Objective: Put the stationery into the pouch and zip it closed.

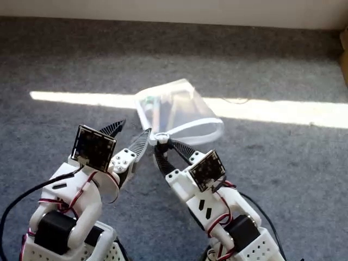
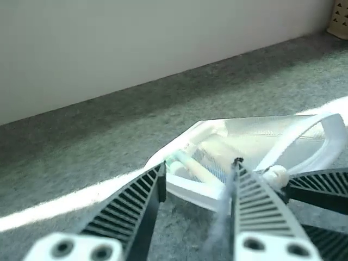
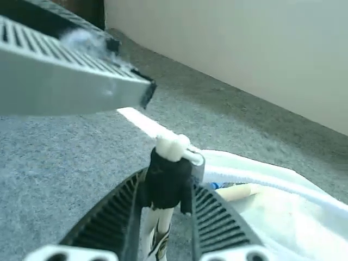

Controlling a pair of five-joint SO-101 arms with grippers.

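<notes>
Two arms meet at a clear pouch on grey carpet.
From above: left gripper spread wide; right gripper pinches the zip pull; the pouch's zip edge runs off rightward. Left wrist: pens inside the pouch. Right wrist: black pull squeezed tight, pale wall behind.

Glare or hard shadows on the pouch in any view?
High view: sun strip crosses the carpet; pouch sits in it, washed out. Left wrist view: pouch sunlit, left hand in shade. Right wrist view: pouch glares white; pull in the right hand is dark.
</notes>
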